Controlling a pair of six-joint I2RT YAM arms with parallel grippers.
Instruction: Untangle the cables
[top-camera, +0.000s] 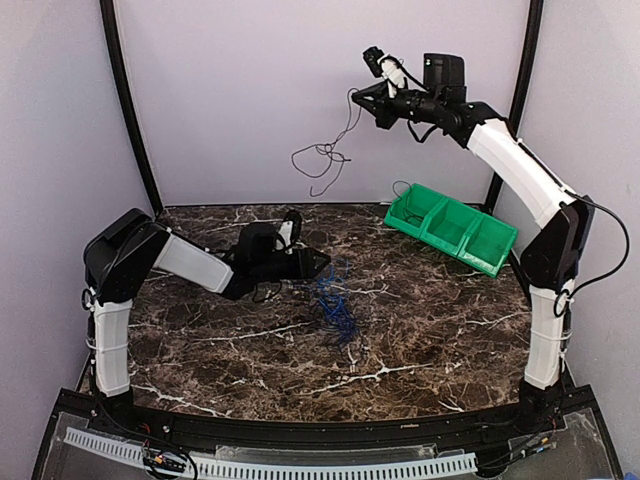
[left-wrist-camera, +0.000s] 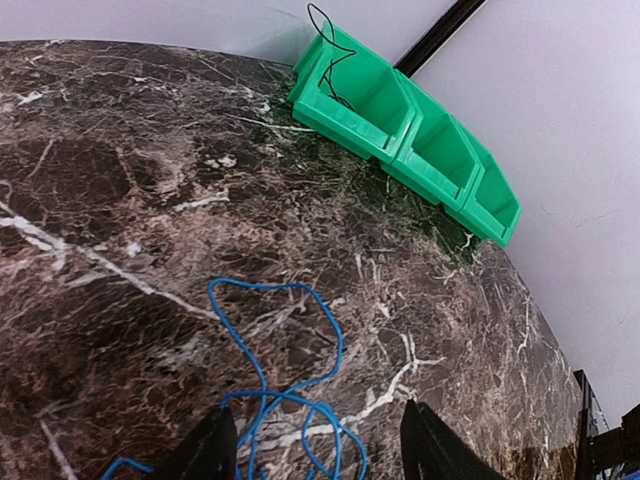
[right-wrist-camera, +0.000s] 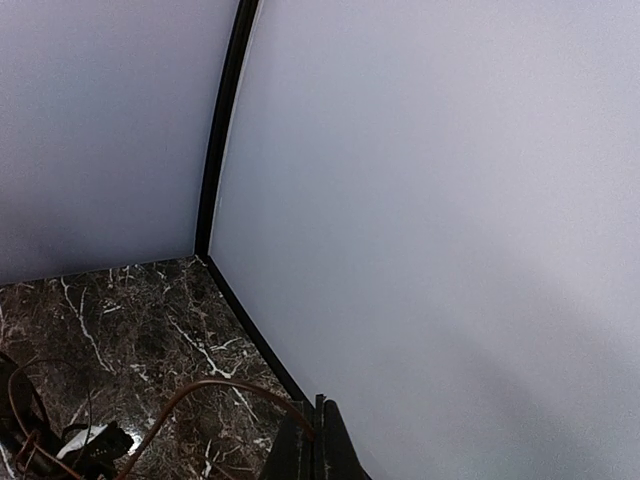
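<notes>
Our left end effector (left-wrist-camera: 315, 450): spread, nothing between its fingers.
Our right end effector (right-wrist-camera: 317, 415): pinching a thin black flexible wire (top-camera: 325, 150).

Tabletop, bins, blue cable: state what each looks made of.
Tabletop: looks like polished dark marble or a marble-print laminate; the signs are white veins and a faint sheen.
Bins: probably moulded plastic, given the uniform bright green and smooth, thin walls.
Blue cable: seemingly thin plastic-insulated wire, with an even colour and limp, loose loops. Its core is not visible.
</notes>
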